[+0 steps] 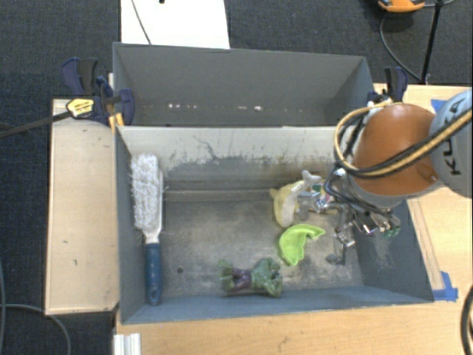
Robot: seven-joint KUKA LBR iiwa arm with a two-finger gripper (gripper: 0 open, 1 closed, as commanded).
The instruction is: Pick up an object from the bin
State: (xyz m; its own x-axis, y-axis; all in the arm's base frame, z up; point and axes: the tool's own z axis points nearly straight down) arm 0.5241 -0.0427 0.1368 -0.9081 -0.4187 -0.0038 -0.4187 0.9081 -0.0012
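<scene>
Currently the pincer (pixel 341 248) sits low at the right of the bin (pixel 214 224), just beside a bright green curved piece (pixel 295 242). Released or clenched: cannot tell.

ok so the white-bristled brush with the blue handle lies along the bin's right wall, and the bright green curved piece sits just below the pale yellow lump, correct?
Wrong side. The camera view shows the white-bristled brush with the blue handle lying along the left wall of the grey metal bin. The bright green curved piece does sit just below the pale yellow lump.
</scene>
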